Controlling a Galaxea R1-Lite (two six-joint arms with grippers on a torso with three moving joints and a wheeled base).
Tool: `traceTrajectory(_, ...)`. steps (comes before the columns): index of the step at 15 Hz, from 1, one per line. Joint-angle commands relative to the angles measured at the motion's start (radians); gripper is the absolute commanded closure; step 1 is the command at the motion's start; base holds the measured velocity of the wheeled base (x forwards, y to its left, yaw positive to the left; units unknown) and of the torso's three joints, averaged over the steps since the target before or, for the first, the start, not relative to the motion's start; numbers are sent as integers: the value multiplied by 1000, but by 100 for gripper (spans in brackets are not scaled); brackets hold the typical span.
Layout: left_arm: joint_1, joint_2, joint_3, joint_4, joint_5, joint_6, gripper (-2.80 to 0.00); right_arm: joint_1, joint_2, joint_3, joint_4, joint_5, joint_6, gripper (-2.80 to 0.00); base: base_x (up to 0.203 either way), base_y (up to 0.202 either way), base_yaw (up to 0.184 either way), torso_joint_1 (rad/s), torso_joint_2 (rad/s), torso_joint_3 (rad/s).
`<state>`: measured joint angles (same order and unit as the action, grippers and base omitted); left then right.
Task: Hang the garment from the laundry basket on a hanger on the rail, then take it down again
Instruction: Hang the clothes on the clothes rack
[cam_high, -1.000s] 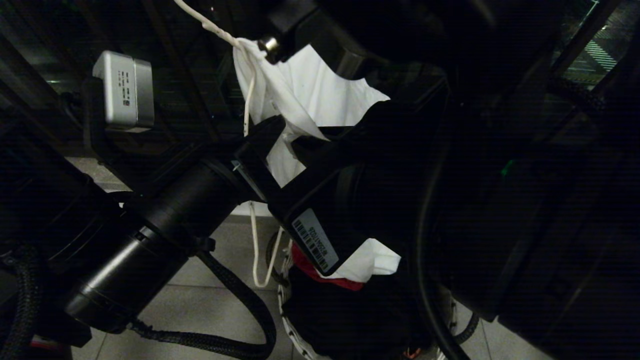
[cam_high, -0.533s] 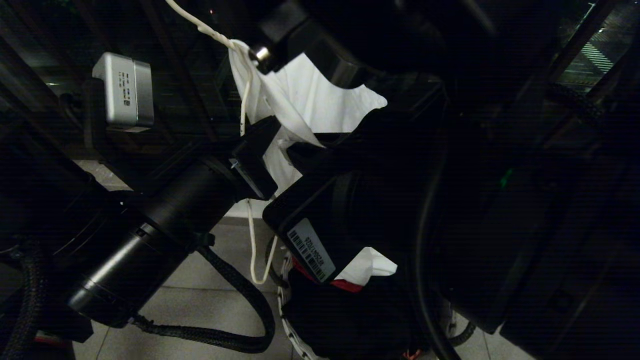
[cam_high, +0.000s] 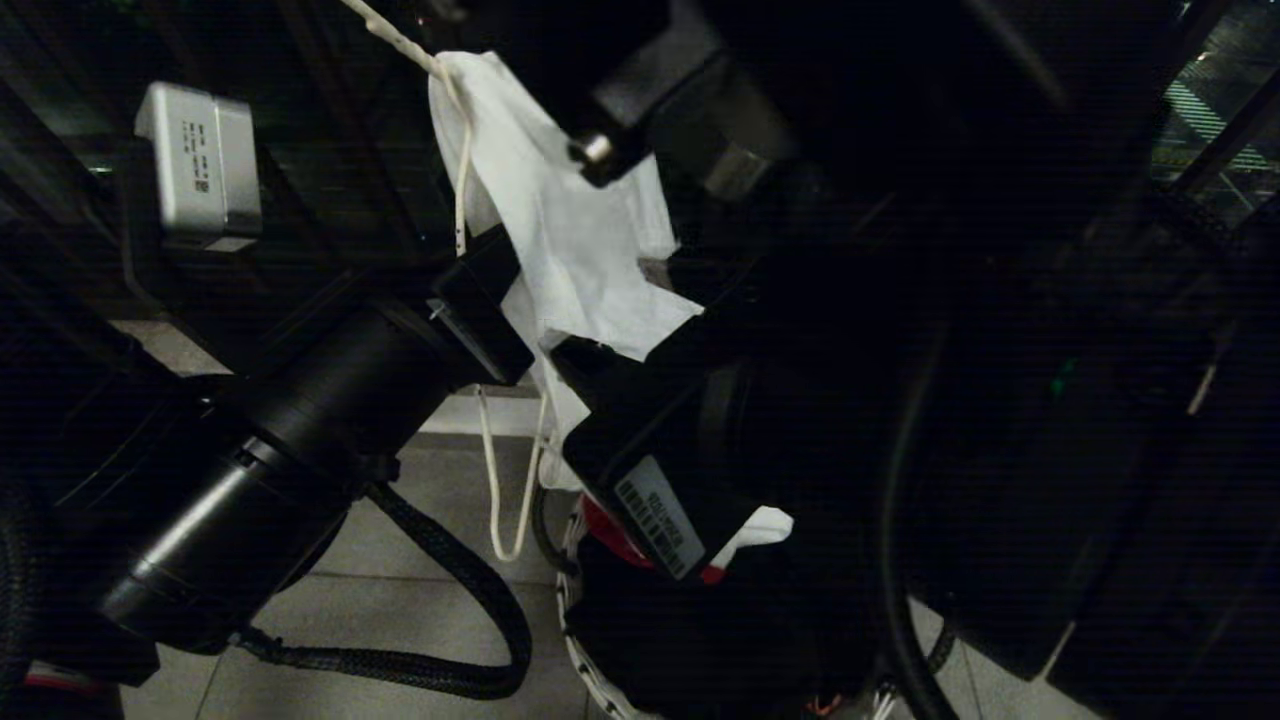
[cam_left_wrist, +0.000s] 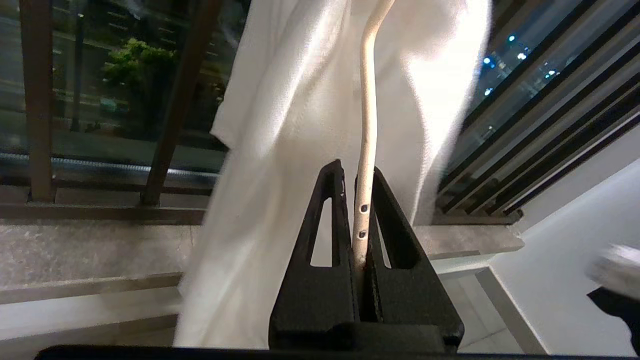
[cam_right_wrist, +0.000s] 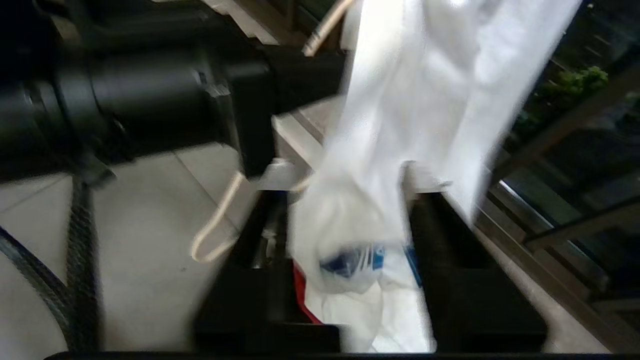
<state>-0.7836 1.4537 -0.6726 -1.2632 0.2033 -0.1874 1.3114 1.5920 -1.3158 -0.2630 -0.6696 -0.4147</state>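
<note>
The white garment (cam_high: 560, 230) hangs in folds from the thin white wire hanger (cam_high: 462, 150), and its lower end reaches down into the laundry basket (cam_high: 578, 660). My left gripper (cam_left_wrist: 357, 175) is shut on the hanger (cam_left_wrist: 367, 125) wire, with the garment (cam_left_wrist: 280, 150) just behind it. In the right wrist view my right gripper (cam_right_wrist: 350, 185) stands open, and the garment (cam_right_wrist: 400, 90), blue print (cam_right_wrist: 350, 260) showing, hangs loose and blurred between the jaws. The rail is out of view.
A red cloth (cam_high: 605, 525) lies in the basket under the garment. Dark balcony bars (cam_left_wrist: 172, 100) and a stone sill (cam_left_wrist: 75, 250) stand right behind the garment. My two arms crowd the middle of the head view, above tiled floor (cam_high: 400, 590).
The right gripper's jaws have parted and the cloth has slipped free, now hanging narrower and straighter. The left gripper and the hanger have shifted a little to the left.
</note>
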Motion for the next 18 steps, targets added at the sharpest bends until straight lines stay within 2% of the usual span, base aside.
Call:
traceTrajectory(1, 0, -25, 2, -5, -5, -3, 0, -18, -40, 40, 1, -5, -3, -280, 0, 0, 0, 0, 0, 0)
traceTrajectory(3, 0, -49, 8, 1, -32, -5, 0, -54, -72, 62, 1, -12, -3, -280, 0, 0, 0, 0, 0, 0)
traceTrajectory(6, 4, -134, 49, 58, -154, -31, 0, -117, -151, 120, 1, -18, -3, -280, 0, 0, 0, 0, 0, 0)
traceTrajectory(8, 11, -223, 59, 181, -264, -114, 0, -161, -208, 174, 1, -18, -3, -280, 0, 0, 0, 0, 0, 0)
traceTrajectory(9, 41, -260, 61, 251, -354, -166, 0, -186, -235, 195, 2, -18, -3, -280, 0, 0, 0, 0, 0, 0)
traceTrajectory(11, 117, -305, 74, 300, -509, -249, 0, -235, -281, 231, 17, -16, -2, -280, 0, 0, 0, 0, 0, 0)
traceTrajectory(13, 158, -346, 102, 307, -648, -302, 0, -283, -330, 248, 74, -12, 1, -280, 0, 0, 0, 0, 0, 0)
traceTrajectory(15, 162, -376, 118, 308, -712, -365, 0, -326, -359, 258, 121, -14, 2, -280, 0, 0, 0, 0, 0, 0)
traceTrajectory(18, 160, -435, 148, 308, -837, -417, 0, -380, -379, 260, 177, -16, 4, -280, 0, 0, 0, 0, 0, 0)
